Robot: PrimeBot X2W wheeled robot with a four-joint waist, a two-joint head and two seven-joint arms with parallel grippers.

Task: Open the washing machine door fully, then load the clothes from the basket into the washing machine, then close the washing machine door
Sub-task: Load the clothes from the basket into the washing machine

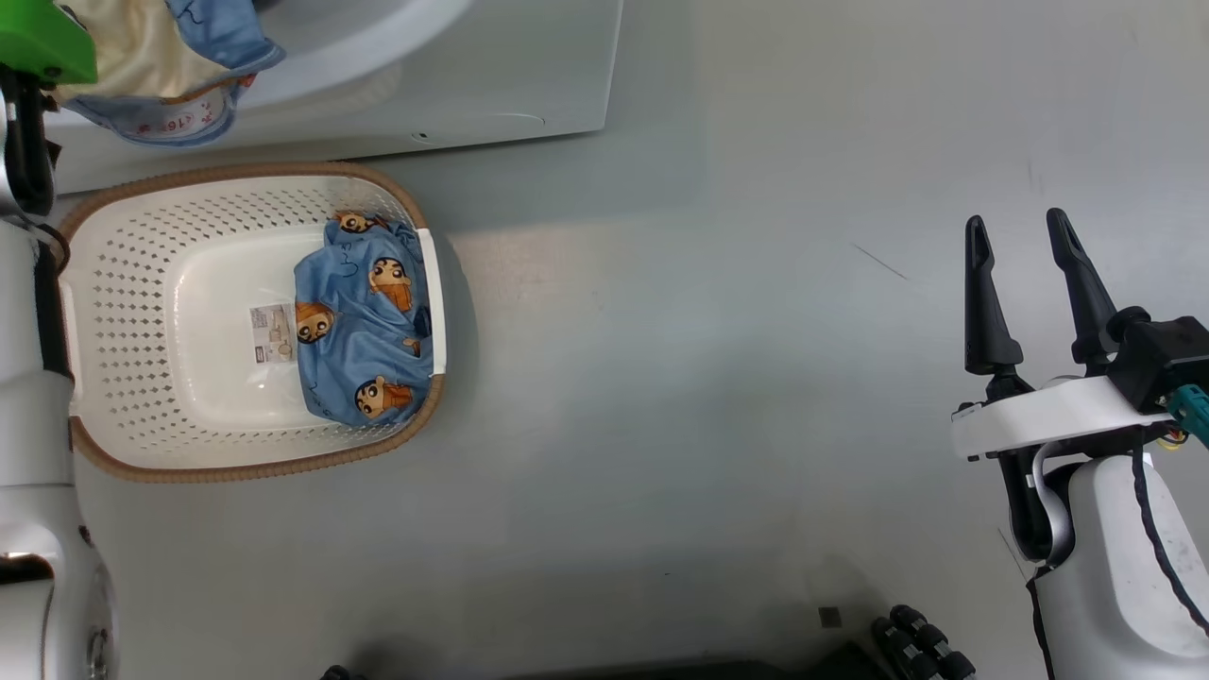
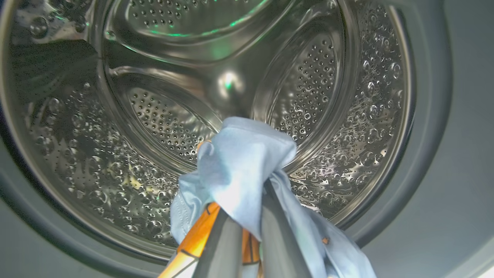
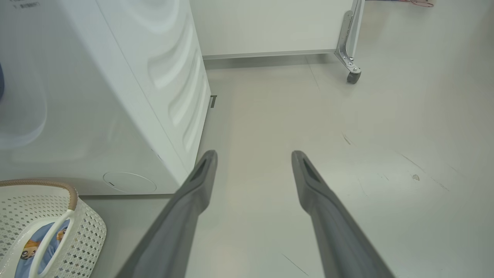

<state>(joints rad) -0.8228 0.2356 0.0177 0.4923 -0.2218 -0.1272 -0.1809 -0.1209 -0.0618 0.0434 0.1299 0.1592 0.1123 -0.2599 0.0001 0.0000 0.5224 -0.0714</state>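
In the left wrist view my left gripper (image 2: 247, 206) is shut on a light blue garment (image 2: 247, 162) with an orange patch, held at the mouth of the washing machine's perforated steel drum (image 2: 162, 108). The head view shows that cloth (image 1: 161, 66), blue and cream, hanging at the washing machine (image 1: 510, 85) opening. Another of the clothes (image 1: 364, 321), blue with cartoon faces, lies at the right end of the cream basket (image 1: 236, 170) on the floor. My right gripper (image 1: 1016, 225) stands open and holds nothing, far right of the basket. The washing machine door is out of view.
The grey gasket (image 2: 432, 116) rings the drum. In the right wrist view the open right gripper (image 3: 254, 154) points at bare grey floor beside the washing machine (image 3: 115, 96), with its round flap (image 3: 129, 181) and the basket (image 3: 88, 231) at lower left. A white wheeled unit (image 3: 353, 75) stands behind.
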